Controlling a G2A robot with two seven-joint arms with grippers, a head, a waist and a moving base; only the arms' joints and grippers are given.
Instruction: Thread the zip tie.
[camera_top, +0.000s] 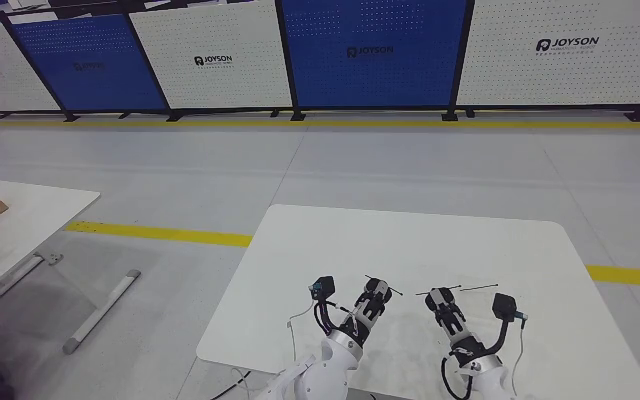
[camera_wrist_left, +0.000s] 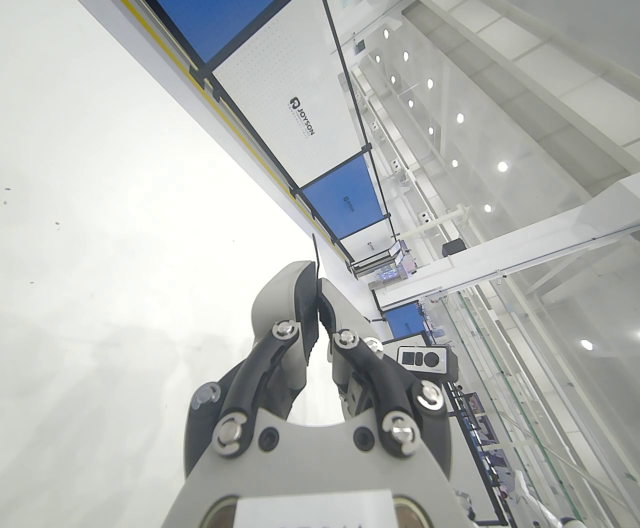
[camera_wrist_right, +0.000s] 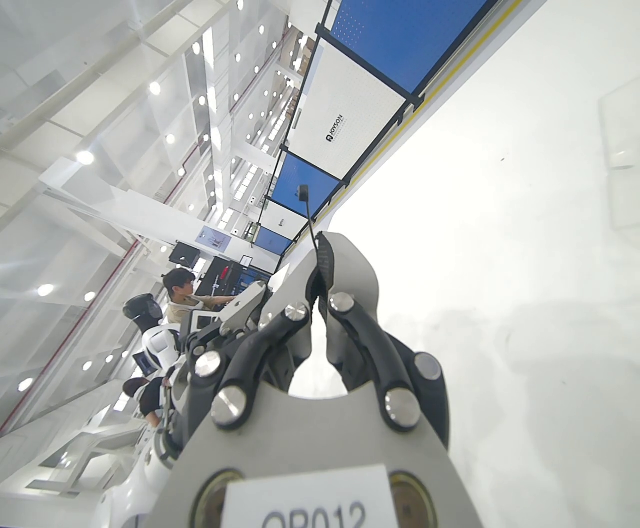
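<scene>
Both grippers hover side by side over the near part of the white table (camera_top: 400, 235). My left gripper (camera_top: 377, 290) is shut on a thin black zip tie strip (camera_top: 384, 287) that crosses its fingertips. In the left wrist view the strip's narrow end (camera_wrist_left: 315, 252) pokes out past the closed gripper (camera_wrist_left: 318, 282). My right gripper (camera_top: 438, 297) is shut on a black zip tie (camera_top: 470, 289) whose long part trails off to the right. In the right wrist view its square head (camera_wrist_right: 303, 191) stands on a short stem beyond the closed gripper (camera_wrist_right: 320, 250). A small gap separates the two strips.
The table's near edge (camera_top: 230, 362) lies just below the arms. A second white table (camera_top: 40, 205) stands at the far left across the floor. Blue and white panels (camera_top: 370, 50) line the back of the room.
</scene>
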